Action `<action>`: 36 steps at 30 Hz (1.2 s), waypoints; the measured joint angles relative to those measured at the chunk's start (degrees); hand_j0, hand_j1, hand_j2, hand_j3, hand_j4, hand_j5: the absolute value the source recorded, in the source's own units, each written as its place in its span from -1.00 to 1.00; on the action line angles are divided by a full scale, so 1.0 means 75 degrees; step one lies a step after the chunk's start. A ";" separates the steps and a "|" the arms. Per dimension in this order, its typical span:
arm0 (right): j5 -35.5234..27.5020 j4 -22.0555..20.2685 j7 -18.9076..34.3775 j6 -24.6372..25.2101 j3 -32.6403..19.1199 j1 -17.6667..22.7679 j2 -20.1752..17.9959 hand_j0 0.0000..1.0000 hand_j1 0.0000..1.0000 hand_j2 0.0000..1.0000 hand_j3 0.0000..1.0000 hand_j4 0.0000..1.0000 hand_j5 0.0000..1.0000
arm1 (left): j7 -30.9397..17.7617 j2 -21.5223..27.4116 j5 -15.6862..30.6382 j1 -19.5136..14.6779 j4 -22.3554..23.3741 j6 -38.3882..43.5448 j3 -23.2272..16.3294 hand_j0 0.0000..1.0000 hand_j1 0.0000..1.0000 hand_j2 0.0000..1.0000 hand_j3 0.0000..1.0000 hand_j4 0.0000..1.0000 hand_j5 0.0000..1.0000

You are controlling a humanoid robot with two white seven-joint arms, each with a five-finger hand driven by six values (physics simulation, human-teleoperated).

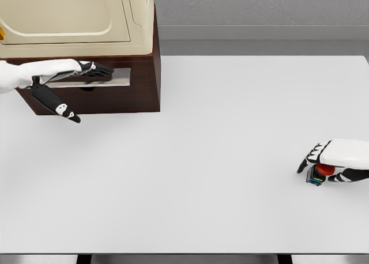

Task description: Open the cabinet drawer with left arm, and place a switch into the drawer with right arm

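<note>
White tabletop point(219, 160) fills the view; a dark wooden cabinet point(115, 97) sits far left, left hand point(75, 74) with fingers hooked on the metal drawer handle point(109, 78). Far right, the right hand point(337, 160) curls its fingers around the small red-buttoned switch point(319, 173), tucked beneath them.

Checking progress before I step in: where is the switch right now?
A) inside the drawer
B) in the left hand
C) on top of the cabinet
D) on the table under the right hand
D: the switch sits on the table at the far right, with the right hand closed around it.
</note>
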 measured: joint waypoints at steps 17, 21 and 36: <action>-0.0011 0.0031 0.0013 0.0002 -0.0001 -0.0012 -0.0006 -0.04 -0.04 -0.04 -0.04 -0.04 -0.04 | 0.0040 0.0147 0.0278 0.0246 -0.0172 -0.0026 0.0009 1.00 1.00 1.00 1.00 1.00 1.00; -0.0008 0.0042 0.0008 -0.0001 -0.0011 -0.0035 -0.0003 -0.11 -0.11 -0.11 -0.11 -0.11 -0.11 | 0.0011 0.0348 0.0497 0.0246 -0.0411 -0.0016 -0.0028 1.00 1.00 1.00 1.00 1.00 1.00; -0.0022 0.0073 0.0086 -0.0001 -0.0069 -0.0504 0.0061 -0.19 -0.19 -0.19 -0.19 -0.19 -0.19 | -0.0008 0.0854 0.1460 0.0481 -0.0838 -0.0008 -0.0075 1.00 1.00 1.00 1.00 1.00 1.00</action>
